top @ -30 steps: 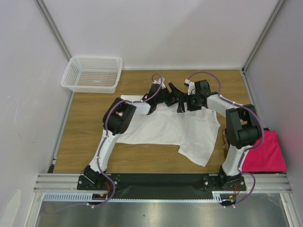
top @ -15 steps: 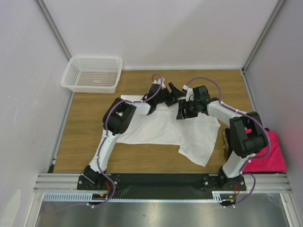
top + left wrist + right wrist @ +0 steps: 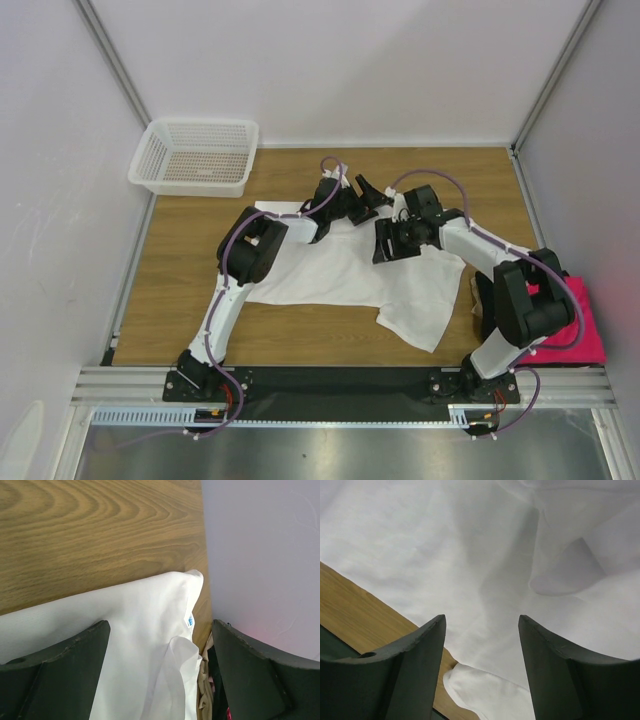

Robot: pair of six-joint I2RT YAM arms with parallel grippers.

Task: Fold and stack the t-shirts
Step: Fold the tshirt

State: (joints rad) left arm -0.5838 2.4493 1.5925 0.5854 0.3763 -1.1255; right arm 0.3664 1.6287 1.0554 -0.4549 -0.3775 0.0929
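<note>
Wooden desk (image 3: 190,250) carried the white t-shirt (image 3: 350,275) spread at its centre. The left claw hovered released over its far edge, the right claw over its middle. A magenta t-shirt (image 3: 588,330) lay near right.

blue tag (image 3: 190,621) on white t-shirt (image 3: 145,630), illegible

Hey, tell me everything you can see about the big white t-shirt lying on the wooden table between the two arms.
The large plain white cloth t-shirt lies unfolded and rumpled on the wooden table, one flap trailing toward the near right. A small blue-white tag shows near one edge. The left gripper hangs over its far edge and the right gripper over its middle, jaws apart, nothing pinched; whether they touch the cloth cannot be told.
</note>
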